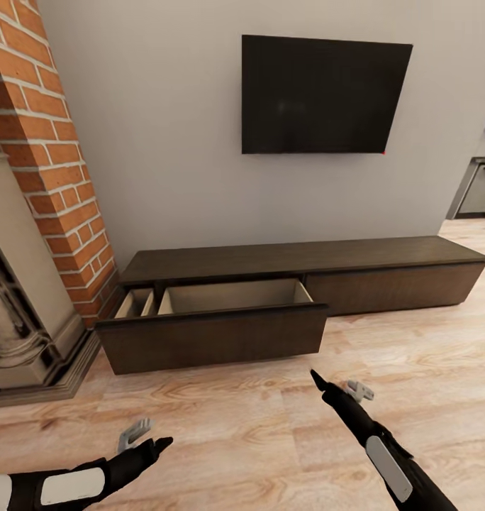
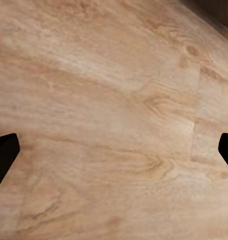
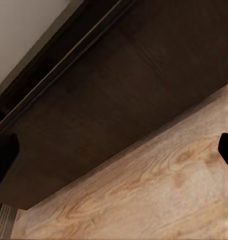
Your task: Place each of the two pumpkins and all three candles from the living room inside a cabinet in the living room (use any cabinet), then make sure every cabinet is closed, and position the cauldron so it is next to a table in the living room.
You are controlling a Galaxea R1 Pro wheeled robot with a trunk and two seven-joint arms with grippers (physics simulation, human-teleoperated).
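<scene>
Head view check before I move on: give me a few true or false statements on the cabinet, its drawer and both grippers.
1. The cabinet has its left drawer pulled open. True.
2. A pumpkin lies in the part of the open drawer that shows. False: what shows of it is bare beige.
3. The left gripper is open and holds nothing. True.
4. The right gripper is shut on a candle. False: it is open and holds nothing, above the wooden floor.
5. The cabinet's right drawer front is pulled out too. False: it sits flush.
6. A television hangs on the wall above the cabinet. True.
</scene>
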